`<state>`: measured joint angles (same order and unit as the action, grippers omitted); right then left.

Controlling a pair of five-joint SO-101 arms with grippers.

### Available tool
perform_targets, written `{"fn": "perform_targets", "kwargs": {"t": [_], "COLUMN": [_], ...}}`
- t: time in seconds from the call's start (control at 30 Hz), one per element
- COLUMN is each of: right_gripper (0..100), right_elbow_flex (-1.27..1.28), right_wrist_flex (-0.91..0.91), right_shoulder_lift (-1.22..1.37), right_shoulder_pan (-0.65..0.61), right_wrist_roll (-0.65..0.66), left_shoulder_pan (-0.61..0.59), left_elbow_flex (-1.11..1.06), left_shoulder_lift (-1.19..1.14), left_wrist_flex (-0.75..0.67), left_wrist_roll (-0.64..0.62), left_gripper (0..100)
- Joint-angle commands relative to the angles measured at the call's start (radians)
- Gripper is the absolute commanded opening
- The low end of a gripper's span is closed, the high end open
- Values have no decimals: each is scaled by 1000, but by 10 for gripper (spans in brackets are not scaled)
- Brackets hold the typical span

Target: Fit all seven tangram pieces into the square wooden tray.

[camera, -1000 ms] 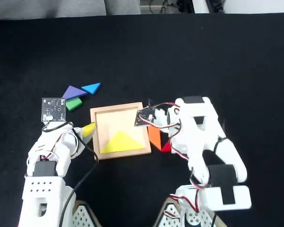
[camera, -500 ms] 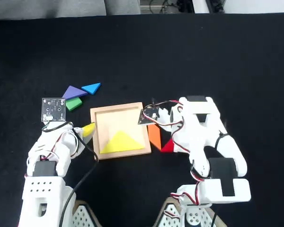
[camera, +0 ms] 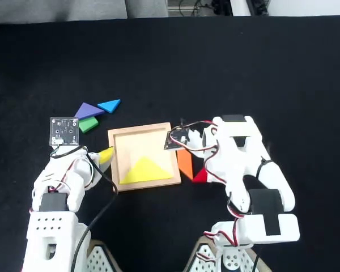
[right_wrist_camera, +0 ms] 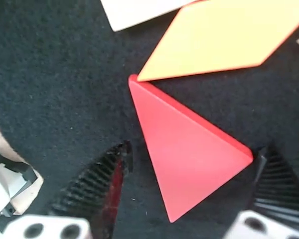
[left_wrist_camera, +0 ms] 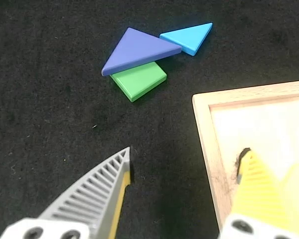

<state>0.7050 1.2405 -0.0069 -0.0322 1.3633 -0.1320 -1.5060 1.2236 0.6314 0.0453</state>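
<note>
Just right of the tray [camera: 139, 131], the right arm [camera: 238, 164] had nudged slightly rightward and stilled, its jaws wide open astride the red triangle [right_wrist_camera: 189, 154], gripping nothing; a grasp looked set up. That triangle's corner touched the orange piece [right_wrist_camera: 224, 37] near the rim, so free table [camera: 283, 85] lay only outward. Left jaws gaped empty across the tray's left rim.

A triangle [camera: 145, 169] lies in the tray [camera: 139, 130], three pieces [camera: 89, 110] cluster off its far-left corner (one overlapping another), two pieces [camera: 185, 162] beside its right edge.
</note>
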Motion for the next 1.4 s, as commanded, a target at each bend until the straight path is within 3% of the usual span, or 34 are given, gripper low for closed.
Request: {"fn": "perform_targets", "kwargs": {"t": [0.0, 0.43, 0.67, 1.37], "right_gripper": [392, 385, 253, 283], "right_elbow_flex": [-42, -85, -85, -85], "right_wrist_flex": [-37, -26, -28, 15], "right_shoulder_lift": [2, 91, 91, 51], "right_shoulder_pan": [-18, -14, -14, -11], "right_wrist_roll": [11, 8, 8, 6], "left_shoulder_pan": [1, 1, 1, 1], "left_elbow_flex": [4, 4, 4, 4], "left_shoulder_lift": [-2, -2, -2, -2], "left_wrist_flex": [-11, -11, -11, -14], "left_wrist_roll": [6, 6, 6, 6], "left_gripper": [339, 339, 339, 339]}}
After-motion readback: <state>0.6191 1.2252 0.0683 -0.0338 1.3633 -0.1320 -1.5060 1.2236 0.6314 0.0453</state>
